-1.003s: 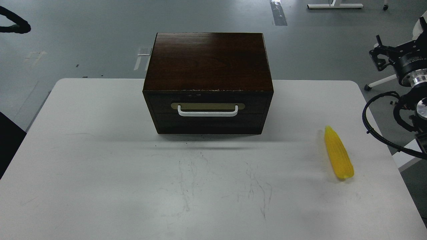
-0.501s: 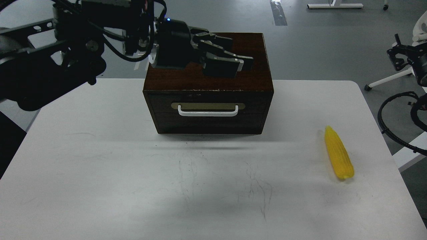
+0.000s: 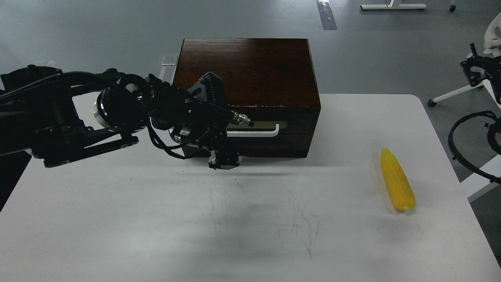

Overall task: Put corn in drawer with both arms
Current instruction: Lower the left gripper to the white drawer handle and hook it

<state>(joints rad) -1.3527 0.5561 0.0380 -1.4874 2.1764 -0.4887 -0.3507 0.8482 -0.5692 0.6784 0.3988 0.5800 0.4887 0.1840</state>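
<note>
The corn (image 3: 397, 181) lies on the white table (image 3: 117, 219) at the right, pointed end away from me, nothing touching it. The dark brown drawer (image 3: 301, 119) of the boxy cabinet (image 3: 250, 66) is closed. Its white bar handle (image 3: 260, 133) shows only on the right; the left part is hidden behind my left gripper (image 3: 219, 125). That gripper hangs in front of the drawer's left half, fingers apart one above the other, holding nothing. My right gripper (image 3: 474, 67) is small and dark at the far right edge, off the table, well away from the corn.
The cabinet stands at the table's back middle. My right arm's looped black cable (image 3: 462, 145) hangs beside the table's right edge. A white chair base (image 3: 446, 96) is on the floor behind it.
My left arm swung in from the left, first over the cabinet top, then down in front of the drawer's handle. My right arm drew back to the right. The corn did not move.
</note>
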